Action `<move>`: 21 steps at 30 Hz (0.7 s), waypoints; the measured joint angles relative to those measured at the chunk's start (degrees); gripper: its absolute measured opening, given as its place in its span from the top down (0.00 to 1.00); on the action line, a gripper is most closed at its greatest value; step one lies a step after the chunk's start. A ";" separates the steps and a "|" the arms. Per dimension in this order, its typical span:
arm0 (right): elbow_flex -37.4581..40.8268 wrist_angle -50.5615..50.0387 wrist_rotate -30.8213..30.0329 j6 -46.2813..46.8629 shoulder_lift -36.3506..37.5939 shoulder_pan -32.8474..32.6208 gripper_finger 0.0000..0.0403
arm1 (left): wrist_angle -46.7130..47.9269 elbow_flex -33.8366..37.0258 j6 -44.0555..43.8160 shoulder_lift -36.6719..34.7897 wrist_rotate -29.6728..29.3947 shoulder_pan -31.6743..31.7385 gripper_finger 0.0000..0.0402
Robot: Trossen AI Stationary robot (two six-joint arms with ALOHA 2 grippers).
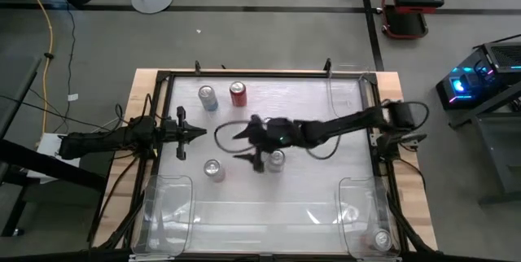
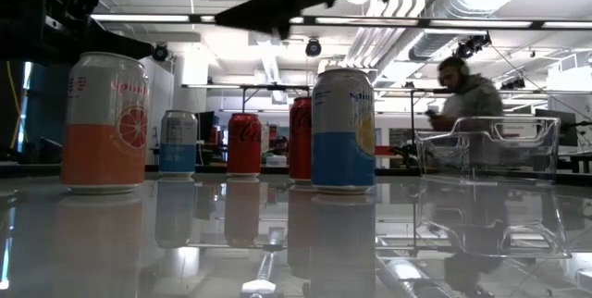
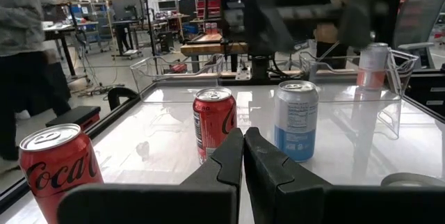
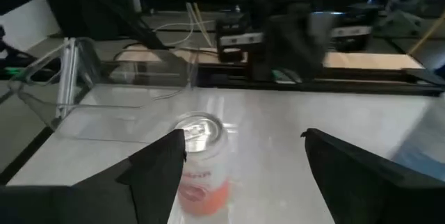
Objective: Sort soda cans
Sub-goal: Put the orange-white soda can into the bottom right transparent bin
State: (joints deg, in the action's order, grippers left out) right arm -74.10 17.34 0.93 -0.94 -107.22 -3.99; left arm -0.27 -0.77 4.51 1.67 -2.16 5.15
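Six cans show. In the high view a silver-blue can [image 1: 208, 97] and a red can [image 1: 238, 93] stand upright toward the far edge. A silver can with an orange band [image 1: 213, 169] and a silver-blue can [image 1: 277, 159] stand mid-table. One more can [image 1: 383, 237] stands in the near right bin. A second red can [image 3: 214, 120] stands under my right arm. My right gripper [image 1: 242, 146] is open, raised above the cans, and the orange-banded can [image 4: 198, 161] stands below and ahead of it. My left gripper [image 1: 195, 134] is shut, at the table's left, pointing at the second red can.
Clear plastic bins sit at the near left corner [image 1: 167, 213] and the near right corner [image 1: 366, 209]; another at the far right corner shows in the low view [image 2: 490, 145]. A black frame rims the glossy table top. A person [image 2: 462, 85] stands in the room beyond the table.
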 joint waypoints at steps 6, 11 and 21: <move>-10.55 -1.03 1.43 -3.03 -10.73 -0.97 0.28 | -0.01 0.02 0.02 -0.02 -0.02 0.00 0.99; -19.17 -4.30 5.68 -4.09 -16.94 -2.15 0.28 | 0.01 0.00 0.04 0.00 0.01 0.00 0.99; -30.90 -12.87 6.21 -5.42 -25.70 -3.16 0.28 | 0.02 -0.01 -2.80 0.00 0.03 0.00 0.99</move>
State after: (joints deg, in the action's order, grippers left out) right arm -105.00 4.47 7.14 -6.36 -132.92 -7.16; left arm -0.25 -0.78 1.71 1.67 -2.13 5.15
